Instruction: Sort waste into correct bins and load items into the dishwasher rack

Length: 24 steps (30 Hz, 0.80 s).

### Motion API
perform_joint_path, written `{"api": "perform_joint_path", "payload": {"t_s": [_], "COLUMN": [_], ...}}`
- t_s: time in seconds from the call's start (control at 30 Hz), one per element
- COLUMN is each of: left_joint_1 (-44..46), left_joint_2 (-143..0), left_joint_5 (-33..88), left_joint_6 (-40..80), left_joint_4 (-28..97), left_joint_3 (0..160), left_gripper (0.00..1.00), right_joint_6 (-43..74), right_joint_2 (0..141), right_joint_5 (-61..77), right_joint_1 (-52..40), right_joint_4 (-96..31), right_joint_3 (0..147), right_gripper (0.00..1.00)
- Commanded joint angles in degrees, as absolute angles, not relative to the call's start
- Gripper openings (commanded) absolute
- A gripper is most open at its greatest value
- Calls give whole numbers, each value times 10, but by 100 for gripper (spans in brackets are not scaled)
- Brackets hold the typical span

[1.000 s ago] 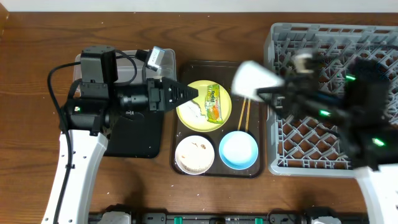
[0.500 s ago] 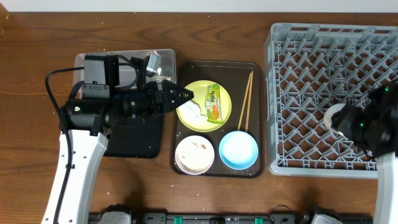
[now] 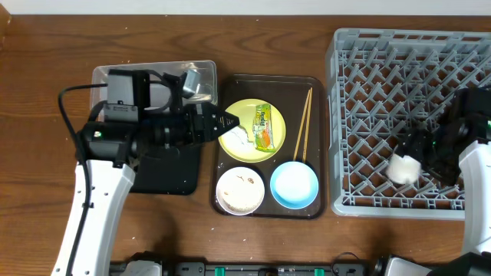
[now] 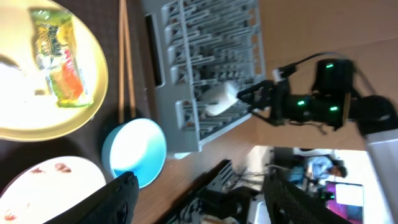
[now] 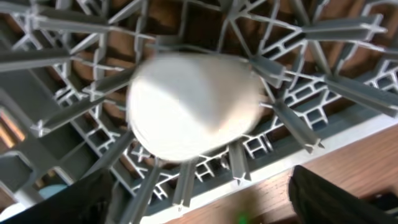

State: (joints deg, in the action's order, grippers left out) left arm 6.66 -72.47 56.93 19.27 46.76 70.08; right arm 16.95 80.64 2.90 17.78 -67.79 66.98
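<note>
Since half a second earlier, the small white cup (image 3: 403,169) had shifted closer to the front wall of the grey dishwasher rack (image 3: 383,77), and the right hand (image 3: 418,155) had gone with it. The left hand (image 3: 230,123) had hardly moved.

The cup sat among the pegs near the rack's front edge. In the blurred right wrist view, the right hand's fingers (image 5: 336,196) stood wide apart with the cup beyond them, not clamped.

The left hand hung over the left rim of the yellow plate (image 3: 247,110), just by the crumpled tissue (image 3: 238,140). Its fingers (image 4: 118,196) were spread and held nothing, and they were well clear of the plate. The left arm hid much of the clear tub (image 3: 157,70) and the black tray (image 3: 165,175) beside it on the worktop (image 3: 46,77).

The brown serving tray (image 3: 265,78) carried the plate, which held the tissue and the green-and-orange wrapper (image 3: 263,126). The chopsticks (image 3: 304,123) lay just right of the plate. In front of it were the white-pinkish bowl (image 3: 221,192), holding beige scraps (image 3: 244,181), and the light blue bowl (image 3: 294,185) beside it.
</note>
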Motion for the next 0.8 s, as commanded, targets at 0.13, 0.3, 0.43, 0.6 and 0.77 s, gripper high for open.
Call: {"api": "perform_joint_path", "payload": {"t_s": [0.13,0.3,0.43,0.6,0.77], "left_joint_1": [169,278,352,423,466], "left_joint_2": [-724,-742,-797,-898,-969], "left_joint_5": [376,173,117,117,103], "left_joint_6": [178,178,178,178,178], "left_joint_4": [486,496,489,449,399], "left_joint_3": [702,689,677,677,677], "left_gripper": [68,67,63,56,50], "right_joint_6": [82,37,37,37,32], "right_joint_2": [789,762,745,739,739], "right_joint_5": [213,384,410,410,409], "right_joint_1": [176,167,152,136,121], "right_joint_4": [-677,-646,-636,-637,-637], "right_joint_3": [748,761,761,761,761], "right_gripper": [89,88,88,88,89]}}
